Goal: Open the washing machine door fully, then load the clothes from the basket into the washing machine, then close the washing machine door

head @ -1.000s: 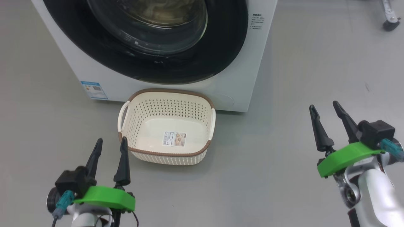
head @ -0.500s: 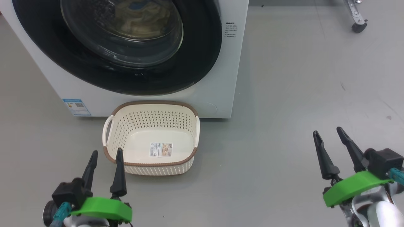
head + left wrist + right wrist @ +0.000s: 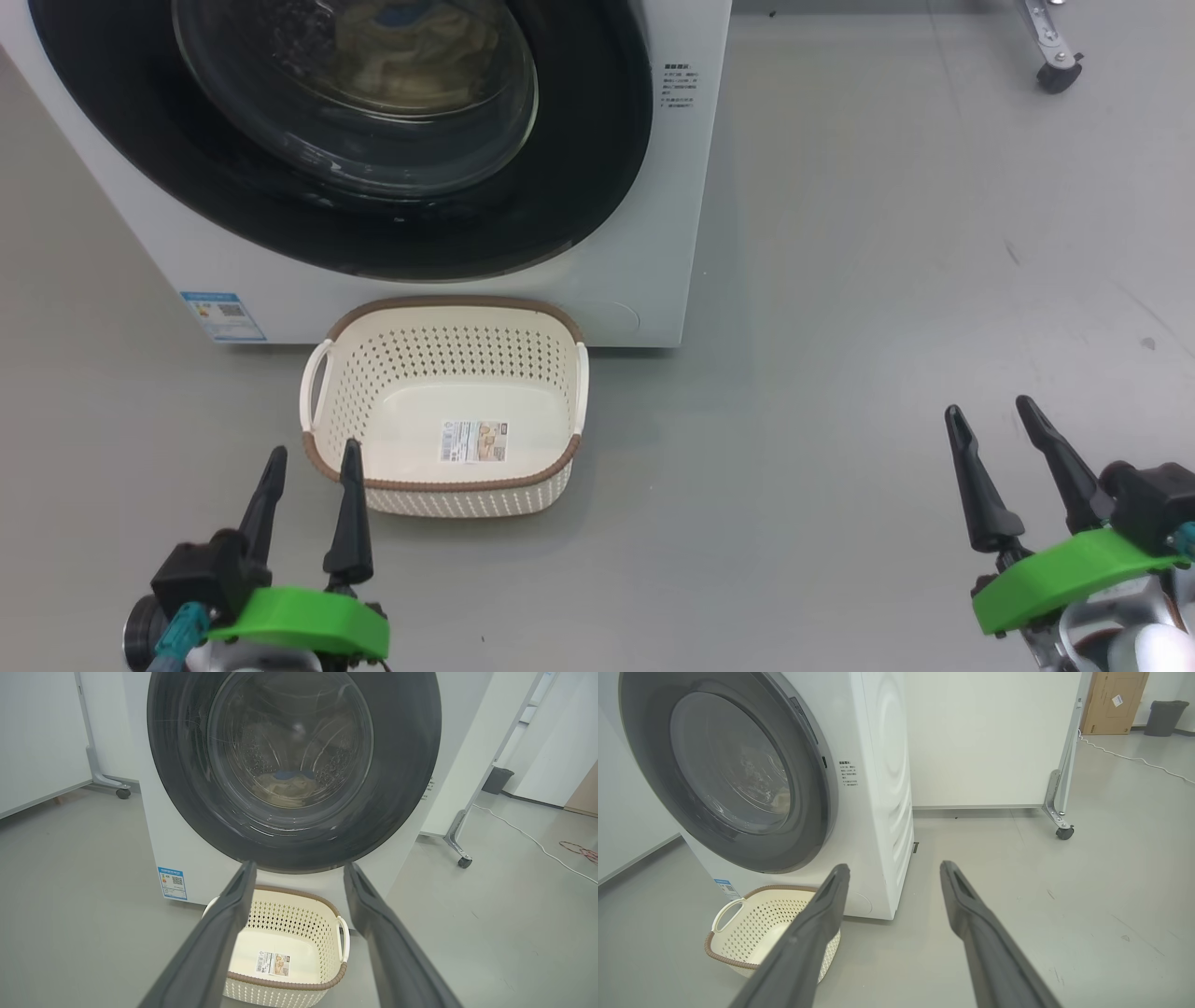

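Illegible: basket [image 3: 446, 303] sticker [image 3: 474, 441], washing machine [image 3: 644, 280] blue label [image 3: 222, 315], small print [image 3: 678, 84]; door [image 3: 583, 177] shut, clothes [image 3: 411, 47] inside; left gripper [image 3: 314, 449], right gripper [image 3: 988, 406] spread, empty

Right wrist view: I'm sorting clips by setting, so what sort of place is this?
Probably a lab or test room, not a home laundry: the washing machine sits on bare grey floor, a white partition panel on castors stands near it, and a cardboard box stands by the far wall.

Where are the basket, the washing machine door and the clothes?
basket [image 3: 448, 359]: head view, perforated far wall.
washing machine door [image 3: 588, 140]: head view, glossy black rim.
clothes [image 3: 429, 51]: head view, pale yellow cloth behind the glass.
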Tool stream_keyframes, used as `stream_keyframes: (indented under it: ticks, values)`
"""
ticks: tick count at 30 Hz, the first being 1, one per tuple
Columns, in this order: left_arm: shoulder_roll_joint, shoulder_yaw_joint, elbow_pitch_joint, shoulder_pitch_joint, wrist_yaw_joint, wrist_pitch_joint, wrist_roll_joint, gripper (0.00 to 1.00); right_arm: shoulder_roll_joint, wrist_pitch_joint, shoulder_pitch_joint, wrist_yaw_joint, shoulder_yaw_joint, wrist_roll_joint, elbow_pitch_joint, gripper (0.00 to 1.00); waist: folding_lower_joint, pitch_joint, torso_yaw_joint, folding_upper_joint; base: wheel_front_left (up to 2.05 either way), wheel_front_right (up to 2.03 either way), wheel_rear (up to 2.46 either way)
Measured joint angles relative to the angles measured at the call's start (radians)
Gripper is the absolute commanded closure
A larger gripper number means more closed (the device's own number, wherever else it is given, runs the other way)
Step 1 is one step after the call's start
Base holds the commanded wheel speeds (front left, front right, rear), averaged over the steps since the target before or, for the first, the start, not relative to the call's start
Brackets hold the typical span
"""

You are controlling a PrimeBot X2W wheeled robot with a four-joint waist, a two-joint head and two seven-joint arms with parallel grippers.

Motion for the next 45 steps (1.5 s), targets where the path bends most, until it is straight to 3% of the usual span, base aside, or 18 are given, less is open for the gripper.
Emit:
stream_keyframes:
  ticks: [28,29,34,45]
  values:
    - [0.010,-0.008,-0.045,0.000,0.004,0.000,0.007,0.00,0.000,0.008,0.004,0.000,-0.008,0.008,-0.006,0.00,0.0001,0.013,0.008,0.0000,0.00,0.00,0.00]
    - [0.007,-0.009,-0.041,0.000,0.004,0.001,0.010,1.00,0.001,0.008,0.004,0.000,-0.008,0.008,0.002,1.00,0.0001,0.013,0.008,0.0000,0.00,0.00,0.00]
    - [-0.010,-0.022,0.031,0.042,0.004,0.007,0.002,1.00,0.015,0.010,0.033,0.000,0.005,0.014,0.082,1.00,0.0002,0.013,0.008,0.0000,0.00,0.00,0.00]
    - [-0.013,-0.005,0.037,0.051,-0.002,0.040,-0.112,1.00,0.015,0.024,0.039,0.000,0.005,0.140,0.095,1.00,0.0002,0.006,0.006,0.0000,0.00,0.00,0.00]
